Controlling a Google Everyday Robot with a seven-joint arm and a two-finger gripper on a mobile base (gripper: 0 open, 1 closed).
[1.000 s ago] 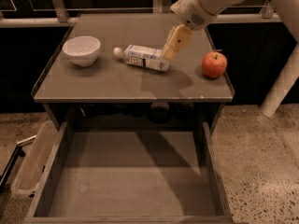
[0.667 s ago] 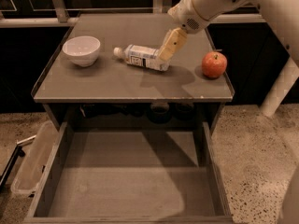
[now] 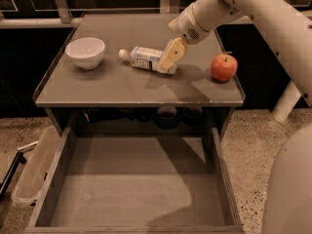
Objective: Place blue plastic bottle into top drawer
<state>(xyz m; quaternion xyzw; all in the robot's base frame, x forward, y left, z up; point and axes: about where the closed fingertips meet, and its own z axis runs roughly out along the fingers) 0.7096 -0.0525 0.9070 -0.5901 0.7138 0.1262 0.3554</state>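
The blue plastic bottle lies on its side on the grey tabletop, white cap pointing left toward the bowl. My gripper reaches down from the upper right and sits over the bottle's right end, its tan fingers open above the bottle. The top drawer is pulled out below the tabletop, its flat grey bottom bare.
A white bowl stands at the left of the tabletop. A red apple stands at the right, near the edge. A clear plastic bin sits on the floor left of the drawer. My white arm crosses the upper right.
The gripper has moved left and down toward the bottle's right end. The bottle, bowl and apple have not moved.
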